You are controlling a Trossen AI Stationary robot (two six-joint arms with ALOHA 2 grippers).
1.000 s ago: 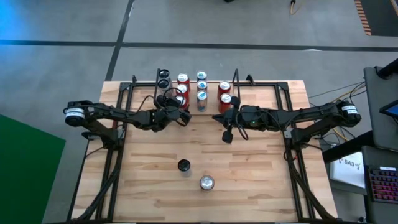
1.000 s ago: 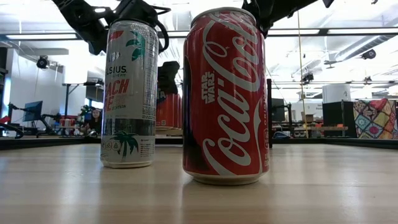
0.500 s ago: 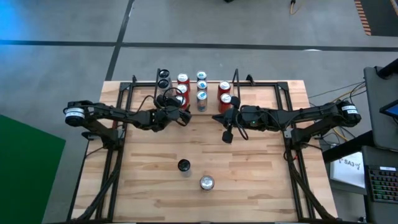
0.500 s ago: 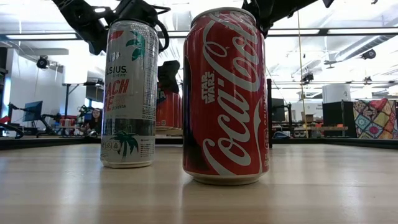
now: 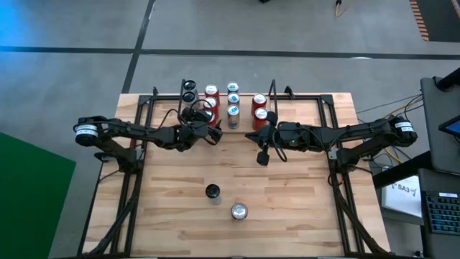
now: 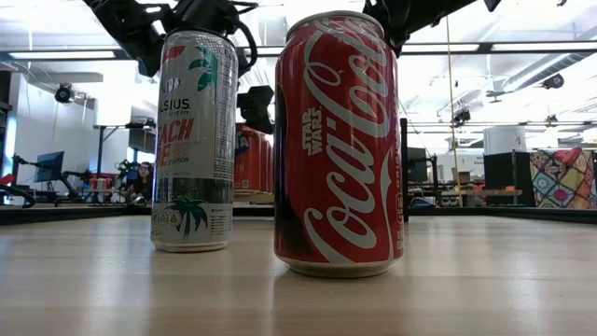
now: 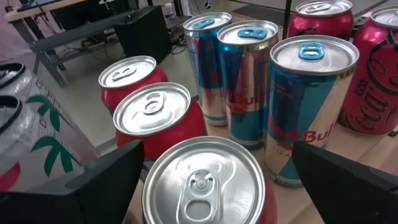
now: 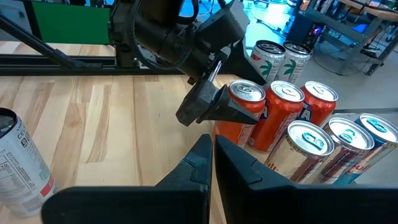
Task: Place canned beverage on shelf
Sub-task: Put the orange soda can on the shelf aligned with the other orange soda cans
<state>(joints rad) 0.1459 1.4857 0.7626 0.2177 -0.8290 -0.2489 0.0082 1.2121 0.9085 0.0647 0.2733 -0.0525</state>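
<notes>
The shelf (image 5: 272, 90) of thin black rods stands at the table's far edge. It holds rows of cans: red ones (image 7: 149, 112), blue-and-silver ones (image 7: 311, 106) and slim white ones (image 5: 189, 91). My left gripper (image 7: 217, 168) is open at the shelf's near side. Its fingers (image 7: 106, 186) stand on either side of the nearest red can (image 7: 205, 180), which rests upright on its base; I see no touch. My right gripper (image 5: 262, 155) hovers shut and empty near the shelf's right part. A slim white can (image 5: 212, 192) and a red cola can (image 5: 238, 211) stand upright near the table's front.
Larger black side frames (image 5: 136, 165) run along the table's left and right sides. Bare wooden tabletop (image 5: 287, 194) lies between the shelf and the two front cans. In the low view the white can (image 6: 194, 140) and the cola can (image 6: 338, 140) fill the foreground.
</notes>
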